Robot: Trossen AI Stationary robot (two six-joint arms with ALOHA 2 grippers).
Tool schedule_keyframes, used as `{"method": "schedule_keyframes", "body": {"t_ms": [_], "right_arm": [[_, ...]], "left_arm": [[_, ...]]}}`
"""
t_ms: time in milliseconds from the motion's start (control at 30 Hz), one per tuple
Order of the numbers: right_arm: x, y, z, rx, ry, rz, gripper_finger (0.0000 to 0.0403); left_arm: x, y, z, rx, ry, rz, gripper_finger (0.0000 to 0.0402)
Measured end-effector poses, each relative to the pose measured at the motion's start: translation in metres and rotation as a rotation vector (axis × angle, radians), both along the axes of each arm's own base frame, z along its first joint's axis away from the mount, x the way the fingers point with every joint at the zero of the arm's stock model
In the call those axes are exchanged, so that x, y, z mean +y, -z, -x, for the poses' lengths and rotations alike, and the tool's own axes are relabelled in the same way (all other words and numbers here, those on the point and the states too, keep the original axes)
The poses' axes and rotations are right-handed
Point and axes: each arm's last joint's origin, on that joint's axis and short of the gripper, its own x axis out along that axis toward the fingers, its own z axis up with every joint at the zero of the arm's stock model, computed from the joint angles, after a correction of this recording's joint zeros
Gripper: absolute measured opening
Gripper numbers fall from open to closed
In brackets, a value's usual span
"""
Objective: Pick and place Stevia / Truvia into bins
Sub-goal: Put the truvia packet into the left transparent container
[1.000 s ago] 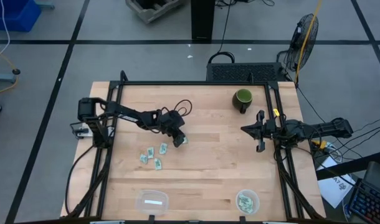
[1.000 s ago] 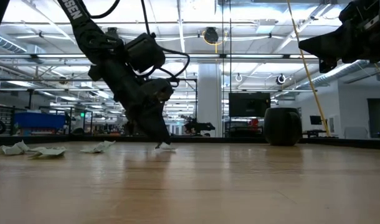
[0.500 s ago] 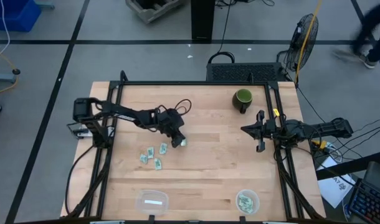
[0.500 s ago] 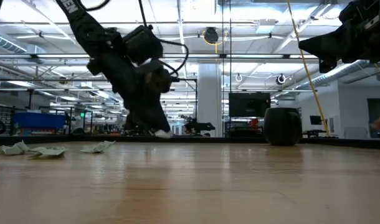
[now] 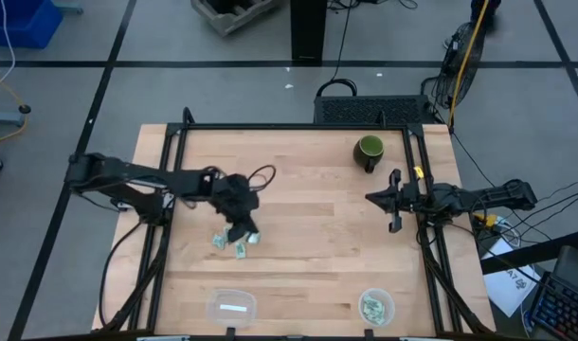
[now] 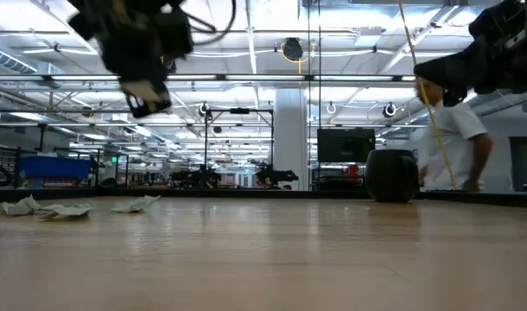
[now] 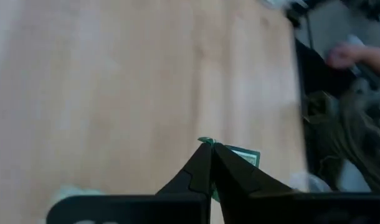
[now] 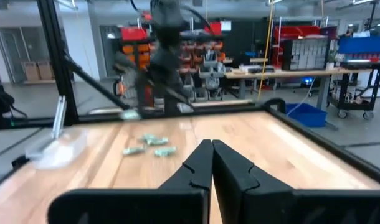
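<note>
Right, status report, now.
Left gripper shut on a pale green paper sachet, lifted above the table. Right gripper shut, parked at the right edge. Nothing blocking the rounded-rectangular clear tub.

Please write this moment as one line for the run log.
left hand: shut on pale green paper sachet, lifted | right hand: shut, waiting at right edge | loose sachets: on wooden table

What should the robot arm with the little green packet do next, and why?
Probably carry it toward a clear bin at the table's near edge. The left gripper is shut on a green sachet and lifted above the wood, so the pick looks done. The right gripper waits, shut.
</note>
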Motion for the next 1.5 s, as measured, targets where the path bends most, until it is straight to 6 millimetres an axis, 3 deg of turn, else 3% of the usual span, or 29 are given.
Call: {"method": "schedule_keyframes", "body": {"t_ms": [133, 367, 533, 767, 933, 1200, 1500], "right_arm": [[0.000, 0.001, 0.000, 0.005, 0.000, 0.001, 0.0002], [0.000, 0.003, 0.000, 0.016, 0.000, 0.003, 0.0004], [0.000, 0.003, 0.000, 0.015, 0.000, 0.002, 0.0002], [0.000, 0.003, 0.000, 0.014, 0.000, 0.002, 0.0003], [0.000, 0.003, 0.000, 0.015, 0.000, 0.002, 0.0002], [0.000, 0.004, 0.000, 0.015, 0.000, 0.002, 0.0002], [0.000, 0.004, 0.000, 0.015, 0.000, 0.002, 0.0003]], "left_arm": [[-0.029, -0.016, 0.013, -0.034, 0.085, 0.031, 0.0005], [-0.081, -0.026, 0.028, -0.073, 0.229, 0.064, 0.0023], [-0.113, -0.021, 0.032, -0.104, 0.283, 0.037, 0.0006], [-0.148, -0.003, 0.029, -0.072, 0.343, 0.083, 0.0017], [-0.160, 0.021, 0.024, 0.031, 0.352, 0.092, 0.0006], [-0.163, 0.056, 0.011, 0.157, 0.346, 0.092, 0.0031], [-0.159, 0.057, 0.005, 0.132, 0.327, 0.101, 0.0033]]}}
